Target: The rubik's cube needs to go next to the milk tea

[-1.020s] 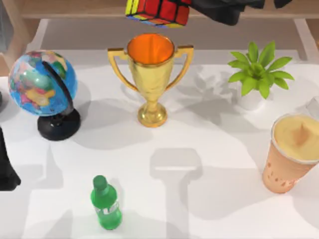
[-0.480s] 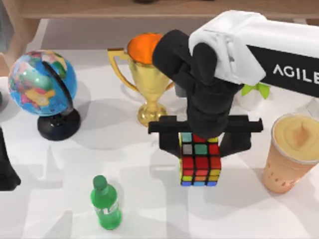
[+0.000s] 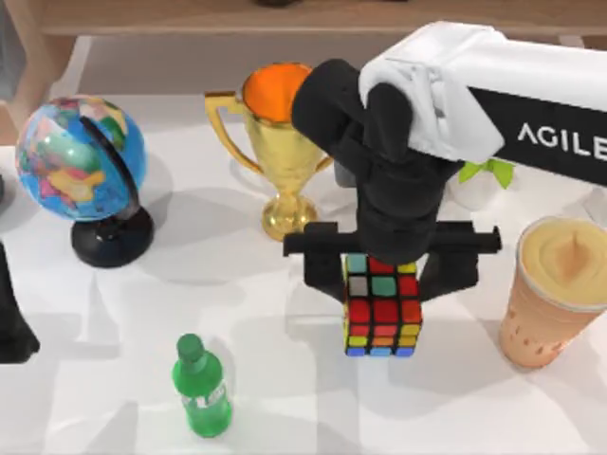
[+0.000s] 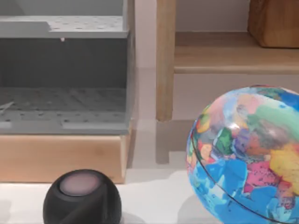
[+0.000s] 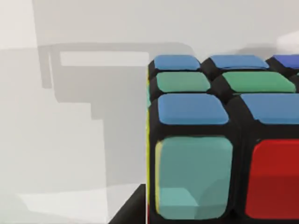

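My right arm (image 3: pixel 493 95) reaches in across the white table (image 3: pixel 285 313) from the right, and my right gripper (image 3: pixel 381 284) points down at mid-table with its fingers (image 3: pixel 453 270) closed in on the rubik's cube (image 3: pixel 381 305), one on each side. The cube hangs there between the gold trophy (image 3: pixel 285 142) and the milk tea (image 3: pixel 555 289), still apart from the cup, with its shadow on the table beneath. In the right wrist view the cube (image 5: pixel 219 140) sits close, blue, green and red stickers facing me, above the pale tabletop.

Against half a second ago, almost nothing changes: the cube and my fingers sit a hair to the right. A full second ago the cube was up at the far edge.

My left arm (image 3: pixel 11 313) is parked at the left edge. Around the table stand a globe (image 3: pixel 81 161), a green bottle (image 3: pixel 201 389) and a small plant (image 3: pixel 484 171). A wooden shelf (image 3: pixel 142 19) runs along the back.
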Robot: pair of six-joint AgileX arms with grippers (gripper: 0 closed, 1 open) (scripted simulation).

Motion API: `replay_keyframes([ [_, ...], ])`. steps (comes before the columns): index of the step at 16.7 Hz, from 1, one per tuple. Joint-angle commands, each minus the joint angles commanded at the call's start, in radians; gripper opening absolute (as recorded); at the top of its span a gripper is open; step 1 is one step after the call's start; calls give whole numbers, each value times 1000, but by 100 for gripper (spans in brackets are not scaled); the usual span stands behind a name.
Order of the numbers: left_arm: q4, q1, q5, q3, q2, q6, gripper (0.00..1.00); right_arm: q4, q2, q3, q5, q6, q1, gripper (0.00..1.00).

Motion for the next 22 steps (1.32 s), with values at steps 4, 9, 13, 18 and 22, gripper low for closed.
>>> replay_keyframes([
  [4,0,0,0,0,0,0,100,20,-14,14,-3,-1,7,0],
  [9,0,0,0,0,0,0,100,38,-22,13,-12,2,10,0],
  [13,0,0,0,0,0,0,100,48,-18,-4,-16,3,10,0],
  [18,0,0,0,0,0,0,100,62,-4,-34,-8,2,1,0],
  [22,0,0,0,0,0,0,100,65,21,-63,-1,1,-7,0],
])
